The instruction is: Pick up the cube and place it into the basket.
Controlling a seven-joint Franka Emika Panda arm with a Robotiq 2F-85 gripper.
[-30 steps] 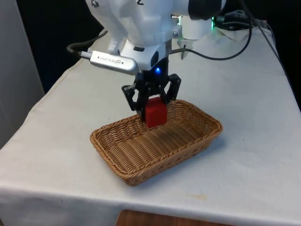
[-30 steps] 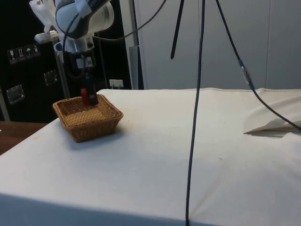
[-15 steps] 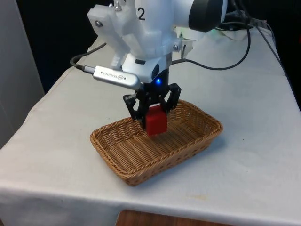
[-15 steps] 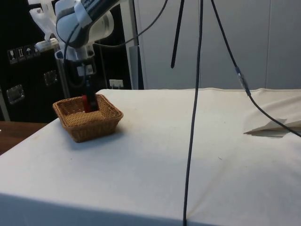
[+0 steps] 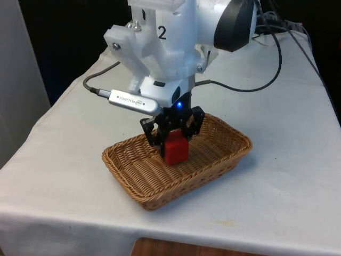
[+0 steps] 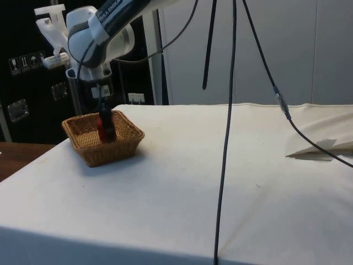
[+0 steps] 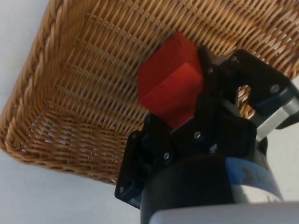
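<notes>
One red cube (image 5: 175, 150) sits clamped in the end effector (image 5: 173, 144), low inside the wicker basket (image 5: 128, 172).

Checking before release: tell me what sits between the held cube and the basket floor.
Nothing: in the wrist view bare wicker of the basket lies beneath the red cube, which the gripper holds.

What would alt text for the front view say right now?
The black hand holds a red cube low inside a brown wicker basket, fingers shut on it. The basket sits on a table under a white cloth, the white arm reaching down from above.
</notes>
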